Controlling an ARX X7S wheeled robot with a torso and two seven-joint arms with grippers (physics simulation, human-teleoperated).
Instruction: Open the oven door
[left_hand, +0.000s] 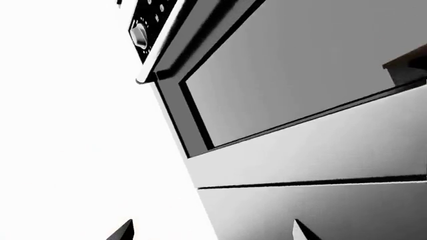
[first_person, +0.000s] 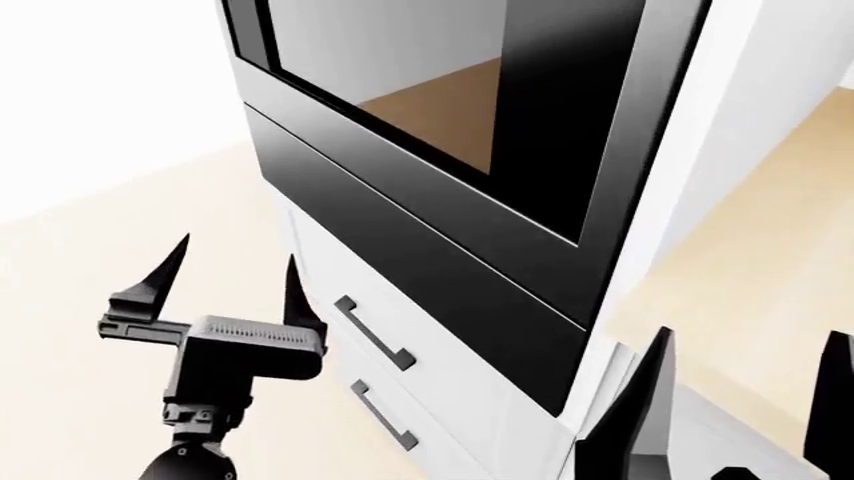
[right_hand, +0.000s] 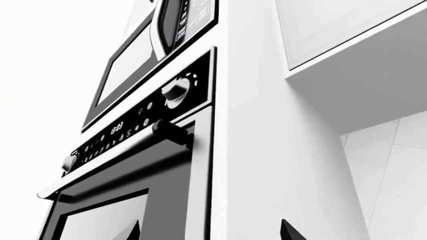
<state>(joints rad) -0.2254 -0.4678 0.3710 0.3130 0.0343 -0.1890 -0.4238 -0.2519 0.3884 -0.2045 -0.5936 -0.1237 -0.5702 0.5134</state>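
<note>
Oven door (first_person: 441, 110): sitting closed in its white cabinet (first_person: 747, 110), above two white drawers (first_person: 400, 370).
Door handle (right_hand: 113, 155): running along the door's top edge, below the control knob (right_hand: 175, 91).
Left gripper (first_person: 230, 285): hanging below the door's lower left, fingers spread, holding nothing.
Right gripper (first_person: 741, 400): hovering below the door's right corner, fingers apart, touching nothing.

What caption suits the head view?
Both open claws, left and right, wait below the closed oven door.
</note>
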